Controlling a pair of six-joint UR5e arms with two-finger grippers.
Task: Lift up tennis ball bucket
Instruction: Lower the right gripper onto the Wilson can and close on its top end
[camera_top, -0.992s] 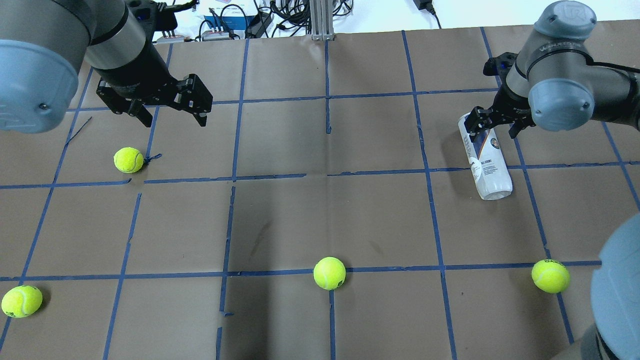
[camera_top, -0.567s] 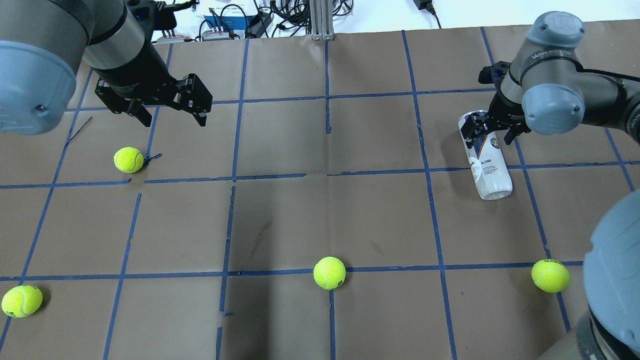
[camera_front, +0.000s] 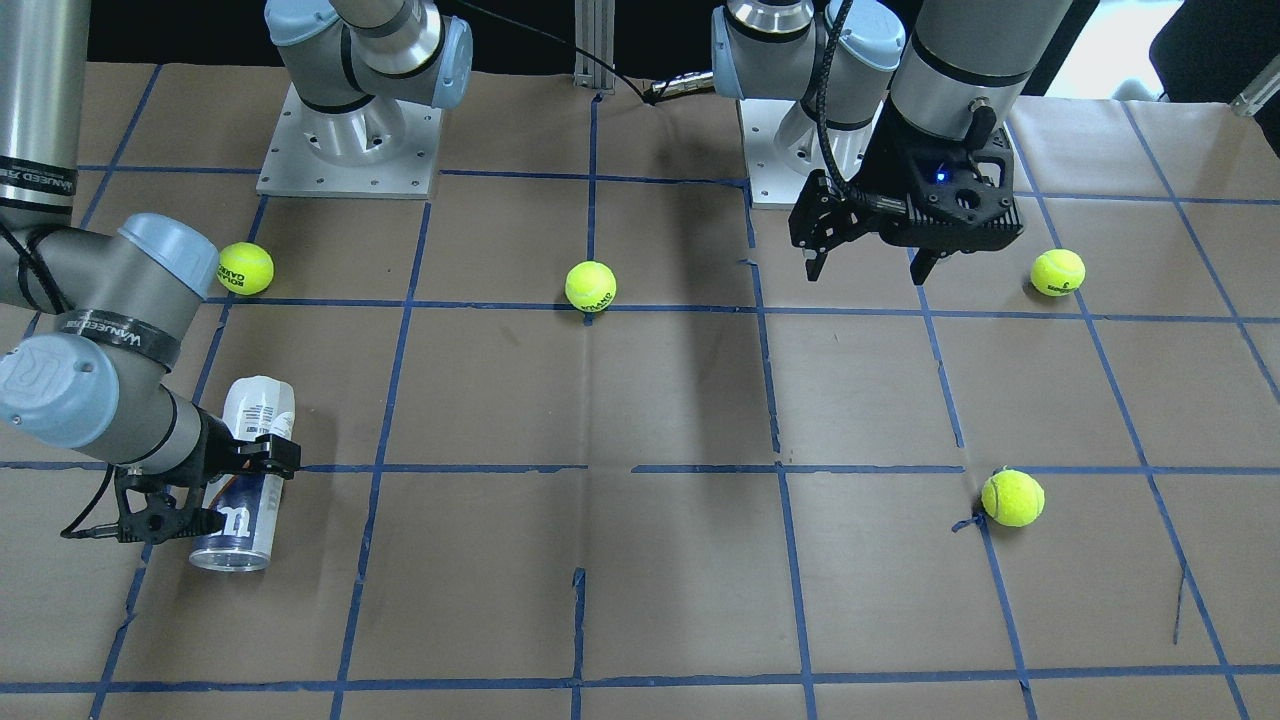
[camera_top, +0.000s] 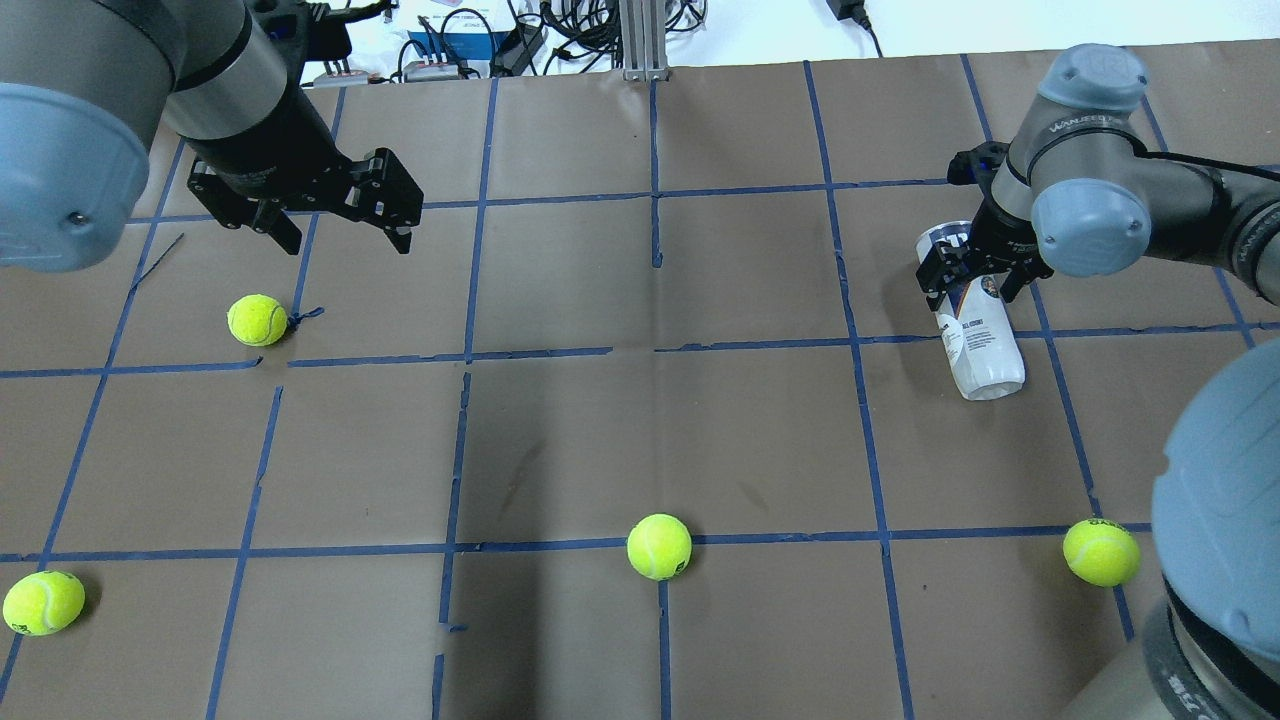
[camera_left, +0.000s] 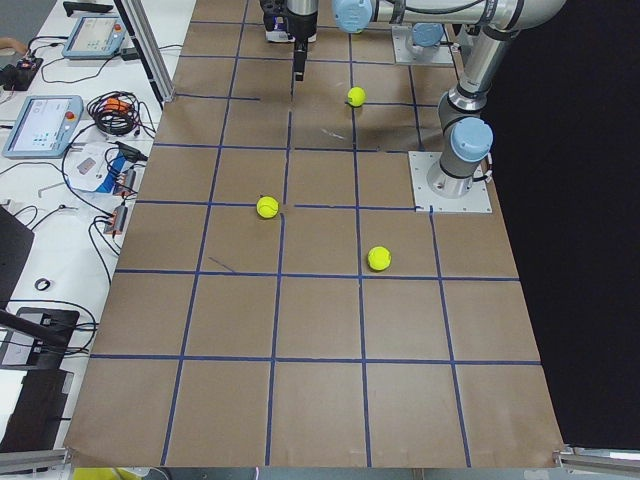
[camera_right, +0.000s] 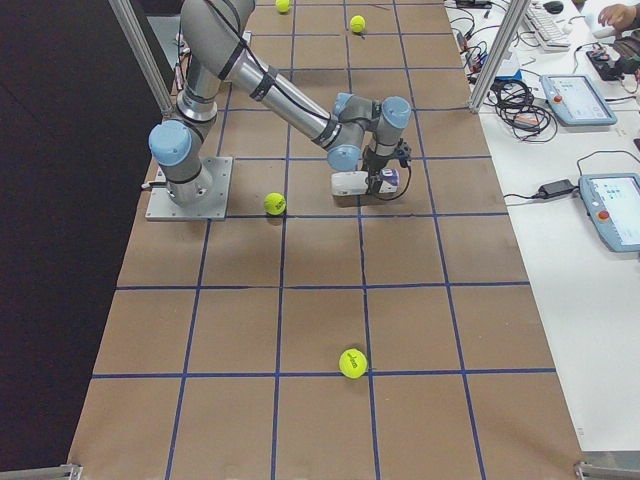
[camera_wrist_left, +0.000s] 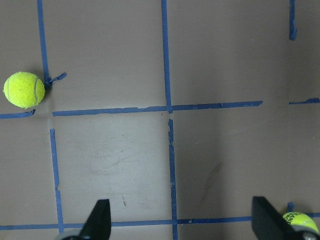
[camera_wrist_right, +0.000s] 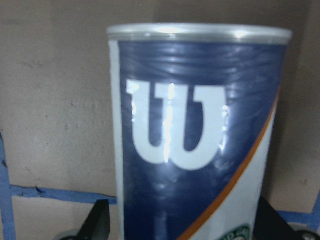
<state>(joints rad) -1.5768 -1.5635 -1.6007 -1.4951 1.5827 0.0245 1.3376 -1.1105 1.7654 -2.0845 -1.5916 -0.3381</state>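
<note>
Left gripper (camera_top: 347, 238) hovering; right gripper (camera_top: 970, 285) astride the can (camera_top: 985, 355).
Left gripper: jaws spread, holding nothing, above table (camera_top: 700, 430) at 10 o'clock. Can lies on its side at 2 o'clock; right gripper's fingers (camera_wrist_right: 97, 222) flank its 12 o'clock end, unclenched.

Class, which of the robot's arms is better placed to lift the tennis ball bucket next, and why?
Right. The right gripper is down at the tennis ball bucket, which lies on its side, with its open fingers on either side of it. The left gripper hangs open far across the table.
</note>
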